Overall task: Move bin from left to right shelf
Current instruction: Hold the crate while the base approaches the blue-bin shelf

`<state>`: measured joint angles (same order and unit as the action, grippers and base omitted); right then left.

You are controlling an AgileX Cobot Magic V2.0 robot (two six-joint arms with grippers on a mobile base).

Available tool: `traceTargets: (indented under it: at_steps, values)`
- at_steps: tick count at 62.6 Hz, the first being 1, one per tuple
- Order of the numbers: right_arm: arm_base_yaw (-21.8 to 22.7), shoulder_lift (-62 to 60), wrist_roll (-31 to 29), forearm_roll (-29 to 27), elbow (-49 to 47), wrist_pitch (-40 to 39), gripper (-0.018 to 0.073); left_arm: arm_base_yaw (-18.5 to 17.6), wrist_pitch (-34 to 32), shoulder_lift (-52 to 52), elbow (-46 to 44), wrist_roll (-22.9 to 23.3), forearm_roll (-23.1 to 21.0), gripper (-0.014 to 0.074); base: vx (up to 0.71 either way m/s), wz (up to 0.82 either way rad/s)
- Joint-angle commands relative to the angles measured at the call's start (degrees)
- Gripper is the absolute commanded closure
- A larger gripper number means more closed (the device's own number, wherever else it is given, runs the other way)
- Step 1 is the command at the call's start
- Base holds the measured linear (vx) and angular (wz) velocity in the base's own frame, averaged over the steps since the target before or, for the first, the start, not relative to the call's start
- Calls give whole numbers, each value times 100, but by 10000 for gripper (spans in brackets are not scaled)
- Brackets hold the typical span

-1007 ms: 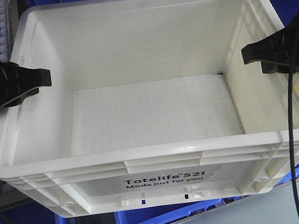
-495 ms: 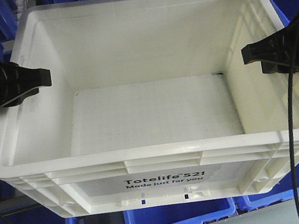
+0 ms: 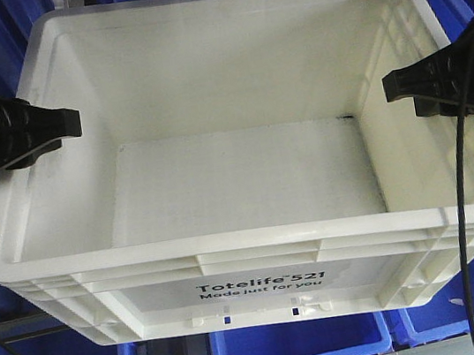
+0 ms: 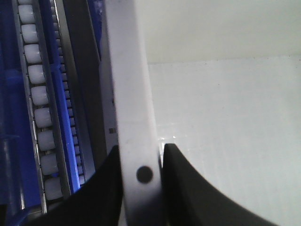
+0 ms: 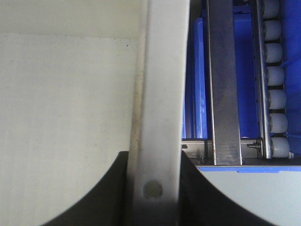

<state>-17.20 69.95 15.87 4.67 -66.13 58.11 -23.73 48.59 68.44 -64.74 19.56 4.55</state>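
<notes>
The bin (image 3: 258, 259) fills the front view, empty, its mouth facing up and its printed long side nearest the camera. Its long axis runs side to side, from one gripper to the other, so each short end wall faces one arm and neither arm is nearer than the other.

At the bin's left end, the left gripper (image 3: 53, 126) straddles the rim. In the left wrist view, one dark finger (image 4: 188, 188) lies inside the wall and the other outside, with the rim strip pinched tight between them and no gap showing. At the bin's right end, the right gripper (image 3: 406, 85) grips the same way. In its wrist view, the fingers (image 5: 94, 193) flank the rim and press on both faces. Both are therefore narrowed to the thickness of the wall and hold the bin and nothing else.

Below and around the bin lie smaller blue bins (image 3: 298, 347). Outside its left wall a roller track (image 4: 35, 94) runs alongside. Outside its right wall sit a metal rail (image 5: 225, 84), another row of rollers (image 5: 275, 94) and a grey surface (image 5: 244, 197).

The bin seems to hang between the two arms, above the blue bins, rather than resting on a shelf. Judging by this, the carry is under way, and the move to the right shelf goes along the bin's own long axis, with the right-hand end leading. Both grips need to travel together, or the rim could twist out of one pinch.
</notes>
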Motion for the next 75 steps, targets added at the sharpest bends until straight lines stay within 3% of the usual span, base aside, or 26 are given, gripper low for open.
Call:
traceTargets:
  at_steps: [1,75]
  values:
    - [78,-207,-108,458,-224,-545,564,1,-509,-242,-199,-119,258,603,2,7]
    - [78,-207,-108,452,-224,-545,564,1,-524,-242,-199,-119,258,603,0,1]
